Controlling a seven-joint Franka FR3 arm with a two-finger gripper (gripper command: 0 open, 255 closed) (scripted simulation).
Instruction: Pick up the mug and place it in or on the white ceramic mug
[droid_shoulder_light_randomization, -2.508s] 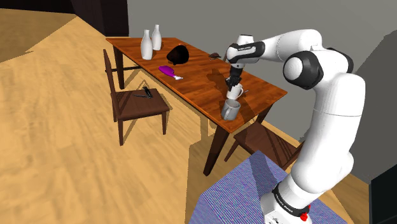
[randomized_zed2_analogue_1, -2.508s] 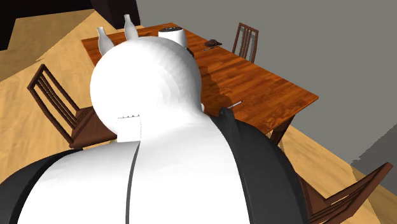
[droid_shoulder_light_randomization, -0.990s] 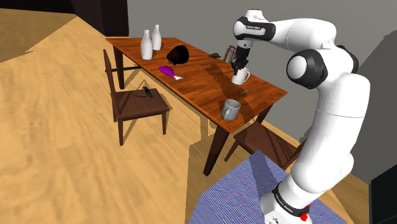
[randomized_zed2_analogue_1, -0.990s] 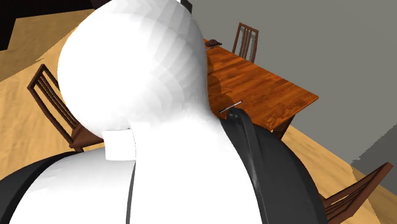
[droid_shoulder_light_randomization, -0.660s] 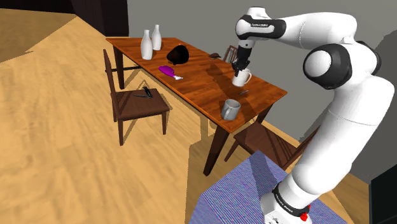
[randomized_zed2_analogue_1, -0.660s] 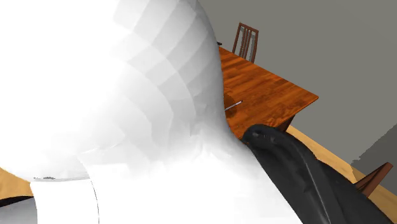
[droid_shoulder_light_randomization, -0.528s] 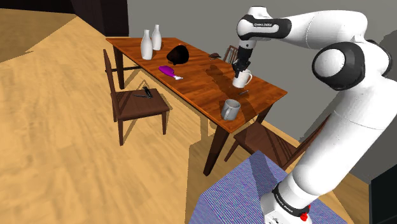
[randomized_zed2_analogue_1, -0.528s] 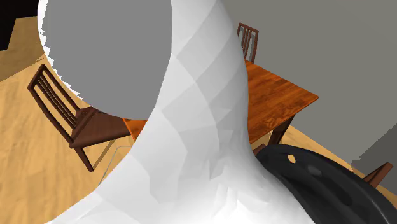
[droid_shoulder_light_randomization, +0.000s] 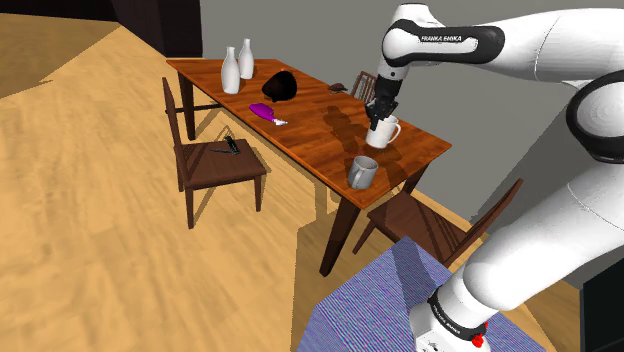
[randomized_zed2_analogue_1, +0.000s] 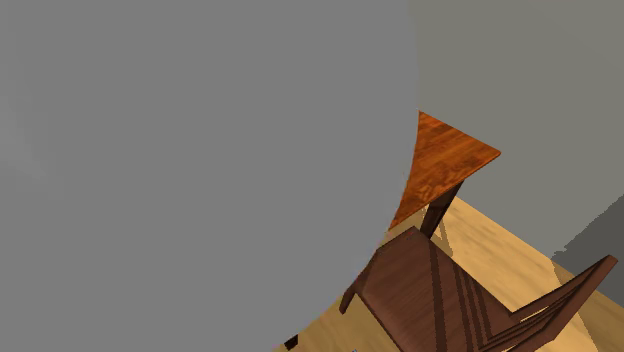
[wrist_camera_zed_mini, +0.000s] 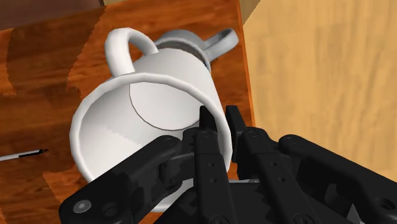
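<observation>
My gripper (droid_shoulder_light_randomization: 377, 113) is shut on the rim of a white mug (droid_shoulder_light_randomization: 384, 131), which hangs tilted above the near end of the wooden table (droid_shoulder_light_randomization: 300, 130). In the wrist view the fingers (wrist_camera_zed_mini: 205, 137) pinch the wall of this white mug (wrist_camera_zed_mini: 146, 121), one inside and one outside, its mouth turned toward the camera. A grey mug (droid_shoulder_light_randomization: 362, 172) stands upright on the table near the corner, lower than the held mug. In the wrist view this second mug (wrist_camera_zed_mini: 191, 43) peeks out from behind the held one, close to the table edge.
Two white bottles (droid_shoulder_light_randomization: 231, 71), a black rounded object (droid_shoulder_light_randomization: 279, 85) and a purple item (droid_shoulder_light_randomization: 263, 110) sit on the table's far half. A pen (wrist_camera_zed_mini: 22, 154) lies near the mugs. Chairs (droid_shoulder_light_randomization: 215, 160) (droid_shoulder_light_randomization: 425, 225) flank the table. A grey surface (randomized_zed2_analogue_1: 200, 170) blocks most of the second exterior view.
The white mug has been lifted from beside the grey mug, then carried slightly toward the shoulder view's right. The arm's elbow swung up and across the second exterior camera.
</observation>
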